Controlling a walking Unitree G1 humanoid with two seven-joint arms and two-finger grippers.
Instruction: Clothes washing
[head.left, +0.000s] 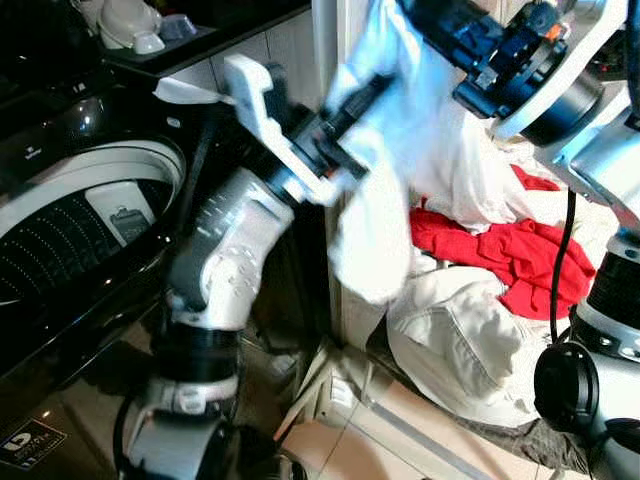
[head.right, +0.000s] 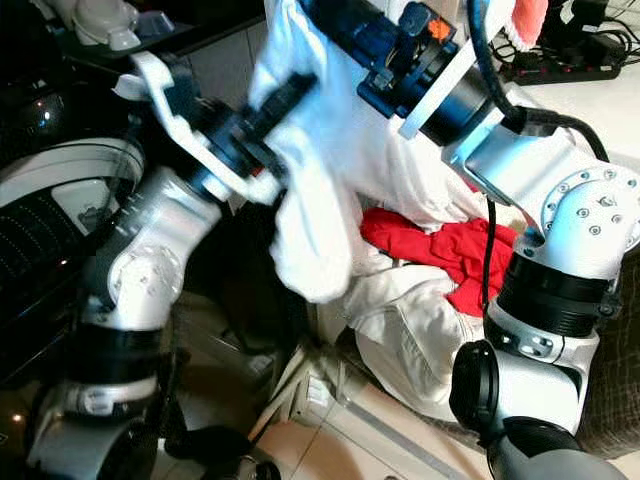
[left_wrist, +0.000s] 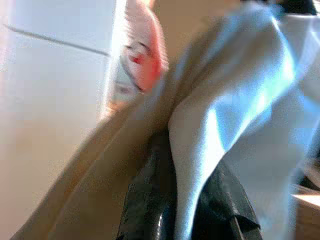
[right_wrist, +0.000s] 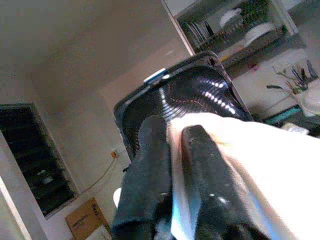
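The washing machine (head.left: 70, 190) is seen open at the robot's left, its drum exposed. A laundry pile (head.left: 470, 340), with a red garment (head.left: 500, 250) on top, lies at the right. A white garment (head.left: 390, 170) is held aloft between them, pinched by the left gripper (left_wrist: 185, 200) and the right gripper (right_wrist: 175, 190). The transfer step is judged in hand; a swing toward the drum is required next, then release.
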